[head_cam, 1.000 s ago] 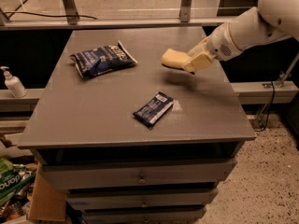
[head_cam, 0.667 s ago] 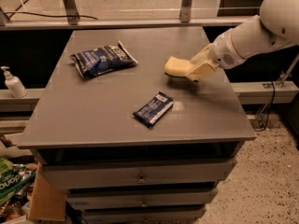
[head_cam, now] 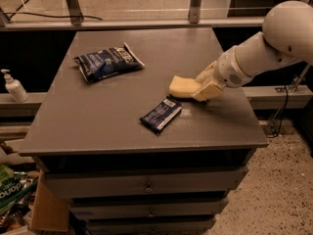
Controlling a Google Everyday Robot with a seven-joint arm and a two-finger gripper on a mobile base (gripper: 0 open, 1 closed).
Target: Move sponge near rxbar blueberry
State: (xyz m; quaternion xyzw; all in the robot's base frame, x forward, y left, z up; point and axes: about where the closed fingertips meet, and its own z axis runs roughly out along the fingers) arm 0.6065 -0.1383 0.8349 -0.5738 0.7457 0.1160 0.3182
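The pale yellow sponge is held in my gripper, which reaches in from the right on a white arm. The sponge sits low, at or just above the grey tabletop, a short way up and right of the rxbar blueberry. The rxbar is a flat dark blue wrapper with a white patch at its far end, lying diagonally near the table's middle front. The gripper is shut on the sponge's right end.
A larger puffy dark blue chip bag lies at the table's back left. A soap dispenser bottle stands on a ledge to the left. Drawers are below the tabletop. A cardboard box sits on the floor at left.
My gripper has carried the sponge down and toward the front, closer to the rxbar blueberry. The rxbar and the chip bag have not moved.
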